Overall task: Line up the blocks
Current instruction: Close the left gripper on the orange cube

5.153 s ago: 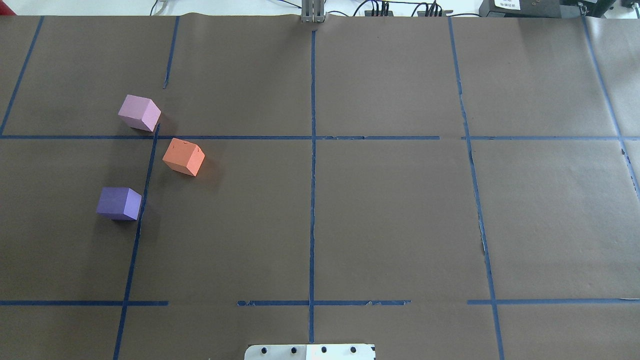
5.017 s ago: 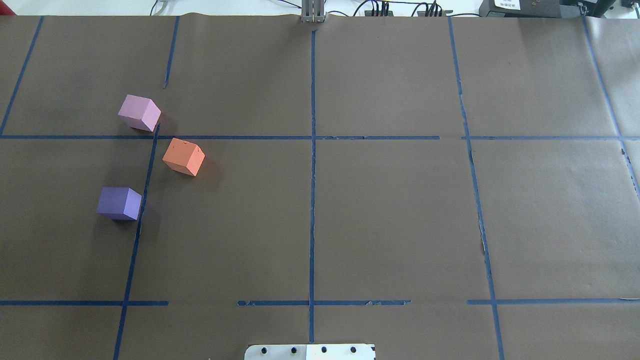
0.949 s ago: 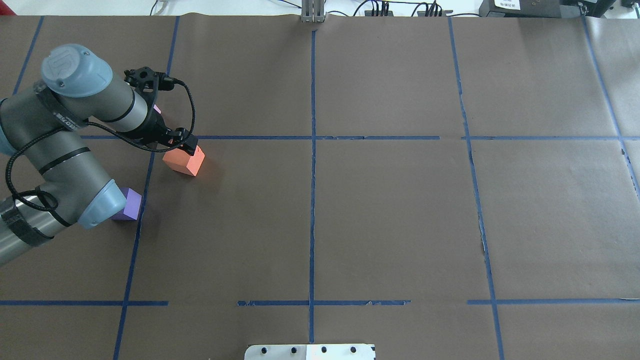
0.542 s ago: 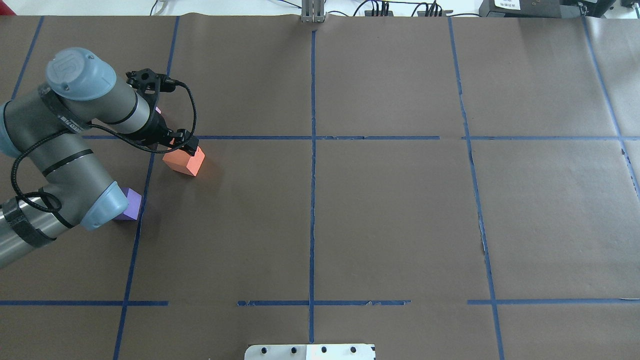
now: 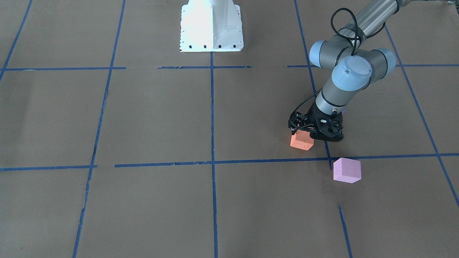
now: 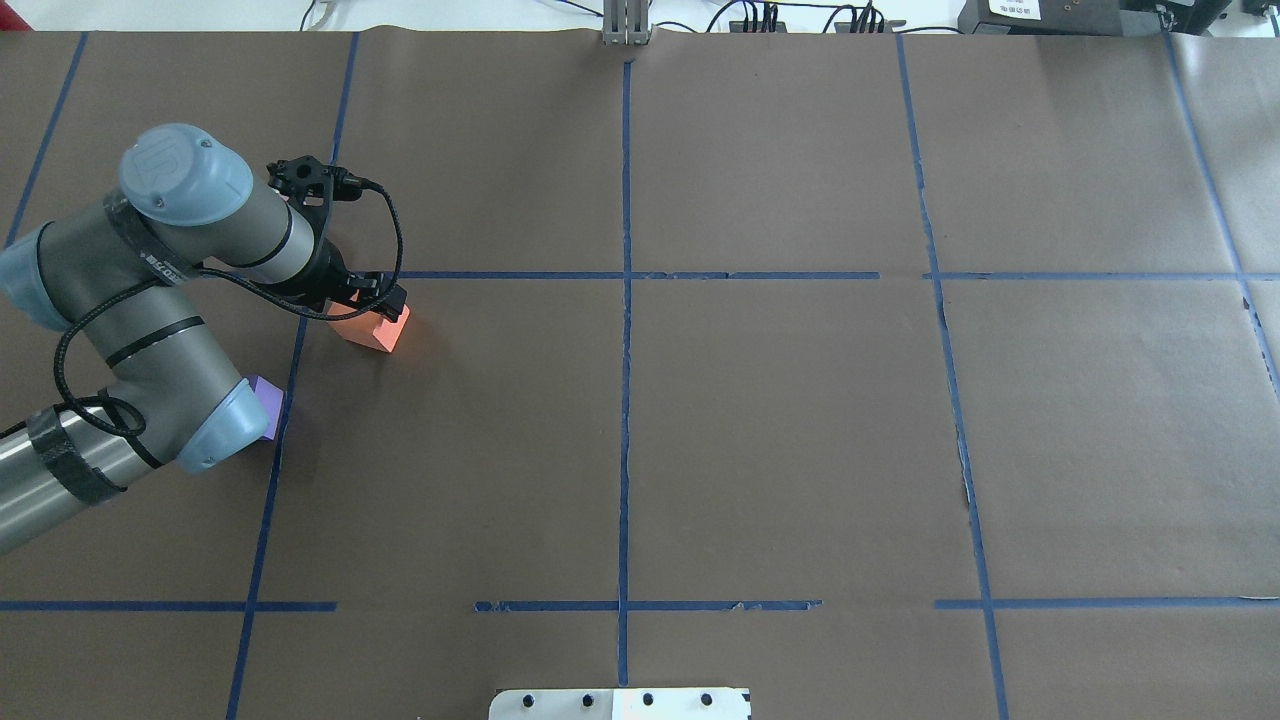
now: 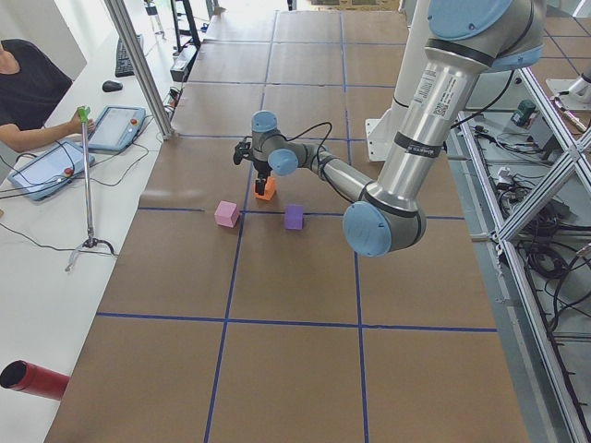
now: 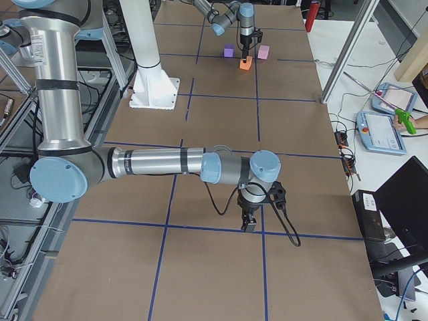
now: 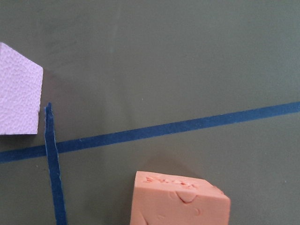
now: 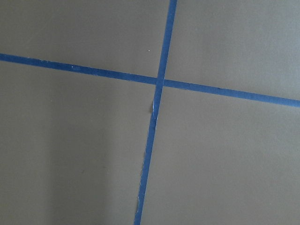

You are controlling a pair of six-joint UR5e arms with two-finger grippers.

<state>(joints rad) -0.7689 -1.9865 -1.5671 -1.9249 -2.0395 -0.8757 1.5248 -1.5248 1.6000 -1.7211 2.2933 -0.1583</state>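
The orange block lies left of centre, just on the robot's side of a blue tape line; it also shows in the front view and at the bottom of the left wrist view. My left gripper is low over it, its fingers astride its top, and looks open. The pale pink block lies just beyond the tape line, hidden by the arm from overhead. The violet block peeks out beside my left arm's elbow. My right gripper hangs low over bare paper far off; I cannot tell its state.
Blue tape lines grid the brown paper. The robot's white base plate stands at the robot's edge. An operator with tablets sits past the far edge. A red cylinder lies off the table's corner.
My left arm has come in over the blocks since five seconds ago. In the last second its gripper has sunk lower over the orange block. The blocks have not moved.
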